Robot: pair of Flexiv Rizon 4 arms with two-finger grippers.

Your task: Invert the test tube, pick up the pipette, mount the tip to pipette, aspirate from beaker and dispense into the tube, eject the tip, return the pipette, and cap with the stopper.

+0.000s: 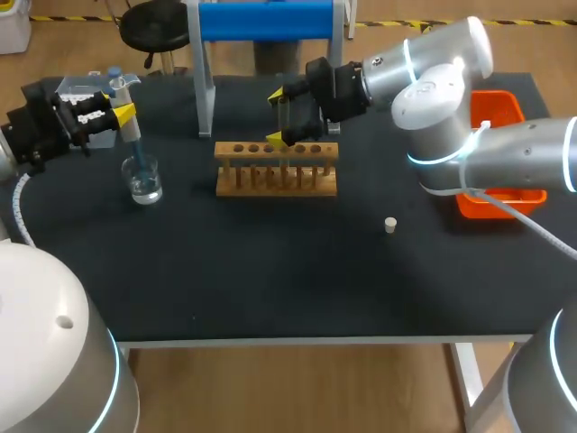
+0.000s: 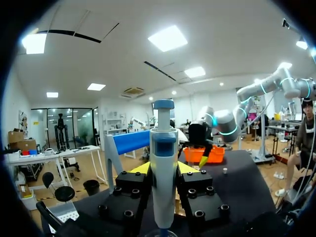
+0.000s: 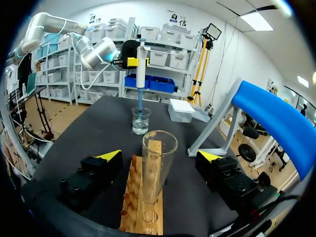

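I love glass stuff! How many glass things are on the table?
2: a beaker below the left hand's pipette, and a test tube standing in the wooden rack.

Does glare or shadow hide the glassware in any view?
Head view: even light on the dark table, the beaker shows bright glints, the test tube is faint beside the right gripper. Left wrist view: strong light from above, yet the pipette reads clearly. Right wrist view: the test tube's rim glints; no shadow hides it.
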